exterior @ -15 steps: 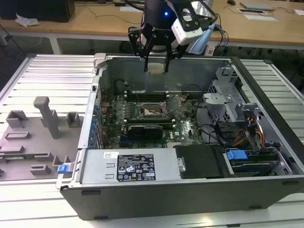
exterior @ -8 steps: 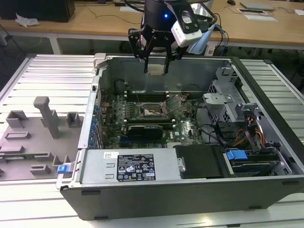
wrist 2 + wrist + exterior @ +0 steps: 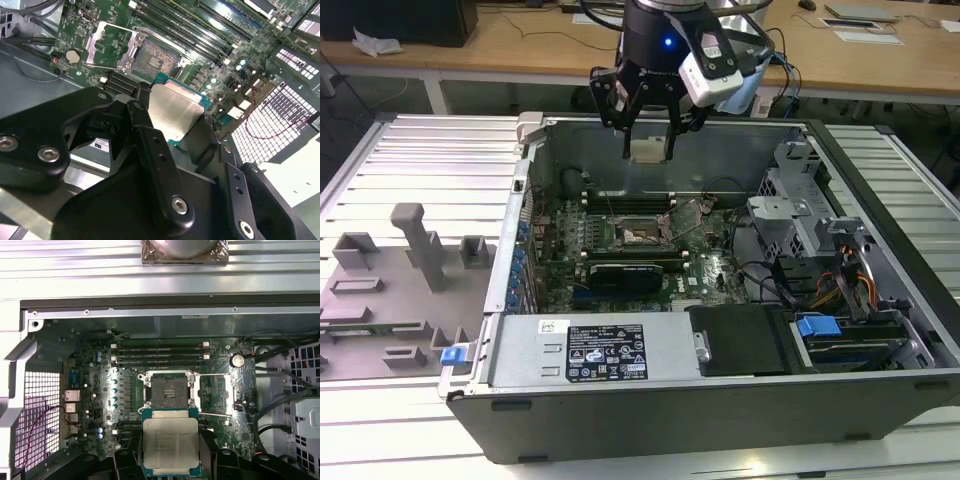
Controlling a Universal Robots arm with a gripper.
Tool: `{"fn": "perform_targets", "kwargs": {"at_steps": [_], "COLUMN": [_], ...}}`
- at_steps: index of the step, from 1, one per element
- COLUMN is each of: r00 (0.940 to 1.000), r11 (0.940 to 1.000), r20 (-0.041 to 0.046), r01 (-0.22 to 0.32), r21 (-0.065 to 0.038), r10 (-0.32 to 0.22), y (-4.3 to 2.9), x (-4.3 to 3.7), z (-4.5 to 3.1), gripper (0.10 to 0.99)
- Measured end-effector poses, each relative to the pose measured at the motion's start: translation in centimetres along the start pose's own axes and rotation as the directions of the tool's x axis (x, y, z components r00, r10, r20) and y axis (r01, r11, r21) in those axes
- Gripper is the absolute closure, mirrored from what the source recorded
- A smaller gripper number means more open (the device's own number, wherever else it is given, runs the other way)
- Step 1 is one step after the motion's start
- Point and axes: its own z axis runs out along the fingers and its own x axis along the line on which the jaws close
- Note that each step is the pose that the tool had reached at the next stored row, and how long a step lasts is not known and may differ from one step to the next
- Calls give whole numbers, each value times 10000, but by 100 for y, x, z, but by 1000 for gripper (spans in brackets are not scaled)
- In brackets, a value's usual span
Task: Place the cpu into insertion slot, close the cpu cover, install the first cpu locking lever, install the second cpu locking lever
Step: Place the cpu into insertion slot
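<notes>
My gripper [image 3: 648,150] hangs above the open computer case, shut on the cpu [image 3: 170,442], a flat square chip with a pale silver top and a green rim. In the second wrist view the cpu [image 3: 175,112] sits between the black fingers [image 3: 145,130]. The insertion slot [image 3: 167,392] lies bare on the green motherboard, straight below and a little ahead of the chip; in the exterior view the insertion slot [image 3: 640,235] is well under the gripper. The cpu cover [image 3: 131,50] is swung open beside the slot, with thin wire levers raised next to it.
The case walls [image 3: 800,135] ring the motherboard. A silver power supply [image 3: 590,350] lies along the front, a drive cage [image 3: 790,215] and cables on the exterior view's right. Long black memory slots [image 3: 160,355] run behind the socket. A grey fixture tray [image 3: 400,290] lies outside on the exterior view's left.
</notes>
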Motion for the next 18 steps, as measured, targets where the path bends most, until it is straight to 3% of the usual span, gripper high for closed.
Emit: {"fn": "perform_targets", "kwargs": {"at_steps": [13,18], "r00": [10000,10000], "r11": [10000,10000], "r20": [14,59], "r01": [0,5], "r21": [19,18], "r10": [0,-5], "y": [-5,-10], "x": [3,2], "z": [59,112], "gripper": [545,545]}}
